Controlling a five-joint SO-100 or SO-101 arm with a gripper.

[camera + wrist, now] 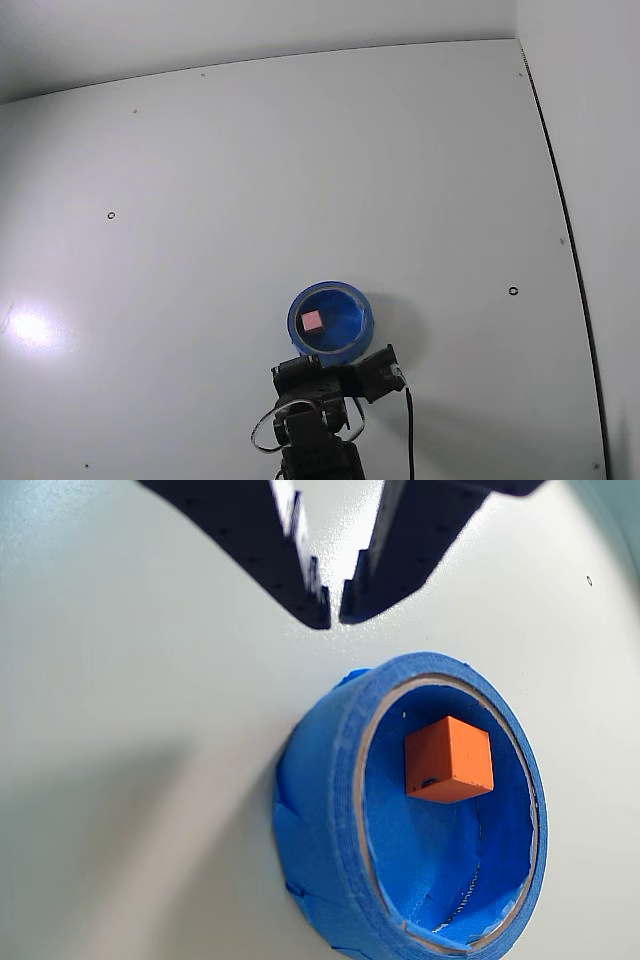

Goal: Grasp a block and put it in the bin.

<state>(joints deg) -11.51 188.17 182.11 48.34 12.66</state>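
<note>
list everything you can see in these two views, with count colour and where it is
block: one, orange in the wrist view, pink in the fixed view, lying inside the bin
bin: one, bright blue, round and low with a thick rim, on the table just ahead of the arm in the fixed view
table: one, plain white, with a few small dark holes, fills both views
cable: one, black, running down from the arm at the bottom of the fixed view
arm: one, black, bottom centre of the fixed view
gripper: one, black fingers with tips nearly touching, holding nothing, above the bin's rim at the top of the wrist view
</note>
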